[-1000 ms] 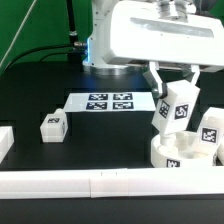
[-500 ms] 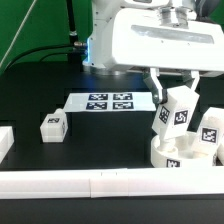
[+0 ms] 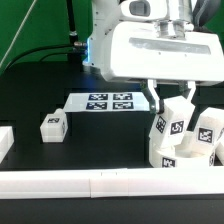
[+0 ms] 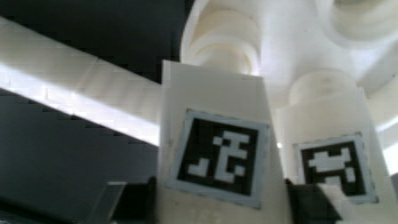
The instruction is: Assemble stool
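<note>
Stool, white plastic: its round notched seat drum (image 3: 190, 158) sits at the exterior view's right. One blocky tagged leg (image 3: 208, 135) looks already seated on it. The gripper (image 3: 172, 108) clamps a second leg (image 3: 170, 127) onto the drum, probably mid-insertion. The third leg (image 3: 52, 127) lies loose, well apart.

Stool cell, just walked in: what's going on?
The Panda's end effector is shut on a tagged leg, holding it tilted just above the seat drum at the exterior view's right. A second leg already stands on the drum. A third leg sits loose on the table at the exterior view's left, near the marker board. I cannot tell whether the gripped leg is seated yet.
</note>
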Tool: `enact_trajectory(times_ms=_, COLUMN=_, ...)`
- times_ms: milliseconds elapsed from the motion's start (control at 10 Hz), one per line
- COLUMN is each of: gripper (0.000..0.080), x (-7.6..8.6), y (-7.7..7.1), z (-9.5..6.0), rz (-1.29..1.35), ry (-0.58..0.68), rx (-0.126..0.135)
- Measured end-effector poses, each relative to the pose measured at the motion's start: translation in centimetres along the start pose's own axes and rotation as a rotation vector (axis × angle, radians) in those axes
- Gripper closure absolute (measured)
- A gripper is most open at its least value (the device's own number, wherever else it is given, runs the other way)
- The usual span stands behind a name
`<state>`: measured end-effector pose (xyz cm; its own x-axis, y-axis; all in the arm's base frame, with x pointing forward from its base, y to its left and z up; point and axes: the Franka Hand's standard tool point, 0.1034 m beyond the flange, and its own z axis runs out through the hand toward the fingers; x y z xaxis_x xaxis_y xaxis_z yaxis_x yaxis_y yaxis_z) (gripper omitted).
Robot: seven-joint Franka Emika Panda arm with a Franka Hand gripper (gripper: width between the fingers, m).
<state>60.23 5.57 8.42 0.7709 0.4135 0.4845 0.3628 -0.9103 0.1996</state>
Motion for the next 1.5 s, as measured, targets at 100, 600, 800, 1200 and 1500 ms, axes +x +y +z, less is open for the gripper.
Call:
enact_trajectory(times_ms=100, gripper=0.0475, x=-0.08, y=-0.04, z=0.09, rz=0.000, ry=0.001, rx=0.000)
enact_trajectory(times_ms=600, gripper=0.0475, x=0.01, y=-0.10, z=0.15, rz=0.001, ry=0.012, rx=-0.005)
enact_trajectory(times_ms=800, gripper=0.0292, x=0.00, y=-0.10, z=0.16, rz=0.001, ry=0.011, rx=-0.005)
enact_trajectory(times_ms=1200, gripper=0.0152, x=0.00, y=-0.10, z=0.16, rz=0.001, ry=0.011, rx=-0.005)
enact_trajectory(times_ms=1500, gripper=0.0150, x=0.00, y=-0.11, z=0.16, rz=0.001, ry=0.011, rx=-0.005)
